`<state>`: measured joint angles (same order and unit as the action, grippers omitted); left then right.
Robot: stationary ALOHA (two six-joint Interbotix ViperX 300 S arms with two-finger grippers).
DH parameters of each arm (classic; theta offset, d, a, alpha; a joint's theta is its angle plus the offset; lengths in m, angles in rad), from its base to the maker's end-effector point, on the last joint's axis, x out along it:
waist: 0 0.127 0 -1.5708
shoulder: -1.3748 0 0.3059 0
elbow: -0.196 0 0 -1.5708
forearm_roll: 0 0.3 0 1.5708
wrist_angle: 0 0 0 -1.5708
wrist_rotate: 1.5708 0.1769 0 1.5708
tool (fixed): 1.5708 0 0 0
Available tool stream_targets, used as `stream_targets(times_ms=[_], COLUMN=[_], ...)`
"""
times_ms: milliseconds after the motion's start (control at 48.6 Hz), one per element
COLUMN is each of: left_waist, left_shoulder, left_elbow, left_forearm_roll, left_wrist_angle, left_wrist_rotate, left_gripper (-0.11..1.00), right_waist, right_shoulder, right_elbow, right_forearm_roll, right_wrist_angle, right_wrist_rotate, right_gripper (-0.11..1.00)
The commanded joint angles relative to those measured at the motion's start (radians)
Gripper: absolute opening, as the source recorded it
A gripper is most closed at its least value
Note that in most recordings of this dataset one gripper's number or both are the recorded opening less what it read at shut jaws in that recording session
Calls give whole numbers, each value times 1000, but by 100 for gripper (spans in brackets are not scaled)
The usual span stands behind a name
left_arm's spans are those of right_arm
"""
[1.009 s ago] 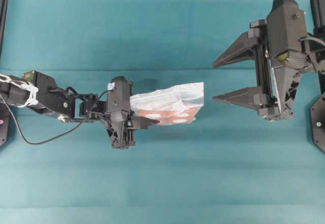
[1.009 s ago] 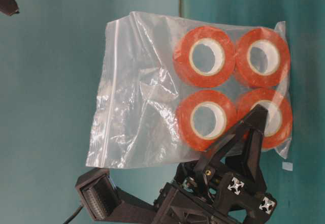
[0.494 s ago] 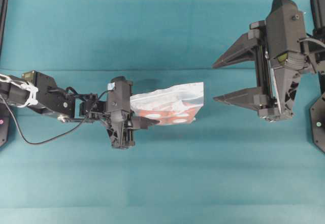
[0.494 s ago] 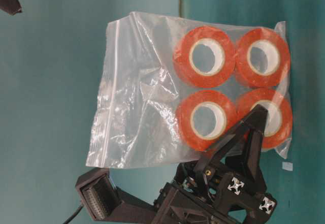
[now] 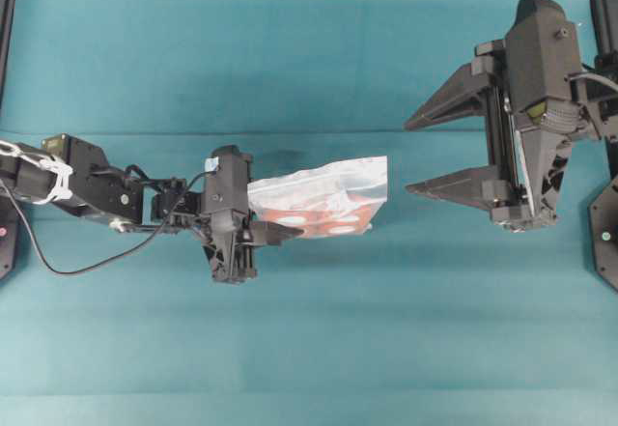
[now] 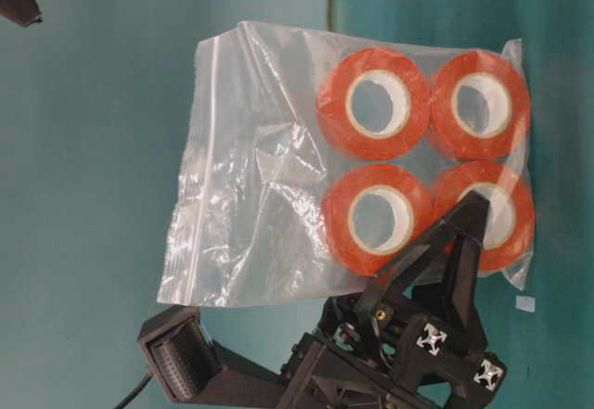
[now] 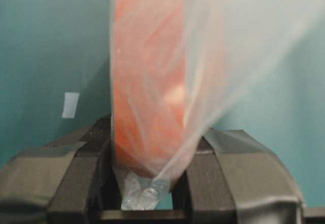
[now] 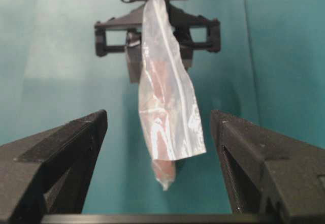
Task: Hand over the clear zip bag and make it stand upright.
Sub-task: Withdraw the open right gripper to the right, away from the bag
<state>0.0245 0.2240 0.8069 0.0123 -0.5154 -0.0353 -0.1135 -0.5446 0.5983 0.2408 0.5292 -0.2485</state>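
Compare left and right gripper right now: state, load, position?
The left gripper is shut on the clear zip bag; the right gripper is open and empty. In the overhead view, the left sits mid-table holding the bag out, the right waits apart from the bag's far edge. Both are black and face each other.

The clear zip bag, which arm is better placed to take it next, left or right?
Right. The left gripper already clamps the clear zip bag at one edge, holding it out. The right gripper faces the bag's free end with jaws wide open and empty, apart from it.
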Motion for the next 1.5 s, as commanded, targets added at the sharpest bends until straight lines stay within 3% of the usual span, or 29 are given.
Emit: stream_targets(times_ms=[0, 1482], left_waist=[-3, -3], left_shoulder=[-12, -12], left_elbow=[-6, -8], left_forearm_roll=[2, 2], left_wrist_angle=[0, 0], left_wrist_rotate=[-2, 0], left_gripper=[23, 23], right_waist=[3, 2], right_shoulder=[-11, -25], right_elbow=[-9, 20], right_forearm_roll=[2, 3], right_wrist_angle=[-8, -31], right_wrist_rotate=[5, 11], right_gripper=[86, 86])
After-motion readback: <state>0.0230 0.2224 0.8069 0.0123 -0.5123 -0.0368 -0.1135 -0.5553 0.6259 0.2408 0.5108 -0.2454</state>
